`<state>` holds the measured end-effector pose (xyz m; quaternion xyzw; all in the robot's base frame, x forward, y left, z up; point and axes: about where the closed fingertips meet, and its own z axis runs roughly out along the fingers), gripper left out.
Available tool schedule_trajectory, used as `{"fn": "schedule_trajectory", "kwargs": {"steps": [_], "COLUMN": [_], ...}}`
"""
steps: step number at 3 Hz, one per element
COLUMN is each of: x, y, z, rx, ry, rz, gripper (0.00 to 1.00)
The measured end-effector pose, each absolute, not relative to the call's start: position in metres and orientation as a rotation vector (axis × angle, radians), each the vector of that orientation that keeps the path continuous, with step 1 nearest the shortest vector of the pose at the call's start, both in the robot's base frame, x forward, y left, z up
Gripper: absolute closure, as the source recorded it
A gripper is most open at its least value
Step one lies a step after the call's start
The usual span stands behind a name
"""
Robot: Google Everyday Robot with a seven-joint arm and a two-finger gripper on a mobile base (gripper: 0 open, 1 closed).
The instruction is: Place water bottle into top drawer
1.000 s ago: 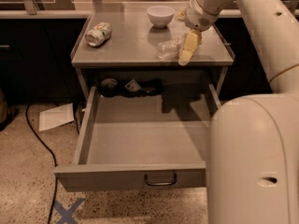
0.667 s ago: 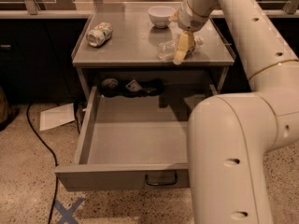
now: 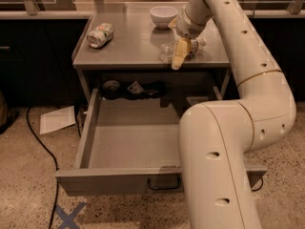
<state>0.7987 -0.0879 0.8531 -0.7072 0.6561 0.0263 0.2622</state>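
The water bottle (image 3: 166, 52), clear and crinkled, lies on its side on the grey counter top (image 3: 133, 46), near the front edge at the right. My gripper (image 3: 179, 57) comes down from the arm above and sits right at the bottle, covering its middle; the bottle's ends show on either side of it. The top drawer (image 3: 119, 181) is pulled wide open below the counter, with its loop handle (image 3: 164, 185) at the front. The part of its floor that shows is bare but for dark items at the back, and my arm hides its right part.
A dented green-and-white can (image 3: 100, 35) lies at the counter's left. A white bowl (image 3: 163, 15) stands at the back. Dark items (image 3: 133, 88) sit in the back of the drawer. A sheet of paper (image 3: 57, 119), a black cable (image 3: 40, 144) and a blue tape cross (image 3: 69, 216) are on the floor at left.
My arm has swung left and farther from the camera, now covering the drawer's right side. The gripper has shifted slightly left, staying at the bottle. The bottle still lies on the counter.
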Motion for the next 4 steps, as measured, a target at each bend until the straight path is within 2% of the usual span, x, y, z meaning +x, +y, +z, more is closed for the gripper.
{"fn": "schedule_trajectory", "kwargs": {"steps": [2, 3, 4], "x": [0.805, 0.808, 0.808], "y": [-0.099, -0.096, -0.096], "z": [0.828, 0.826, 0.826], "rx": [-1.853, -1.849, -1.849], "ry": [1.825, 1.820, 1.820], "rz": [0.133, 0.131, 0.131], "gripper": [0.00, 0.19, 0.42]}}
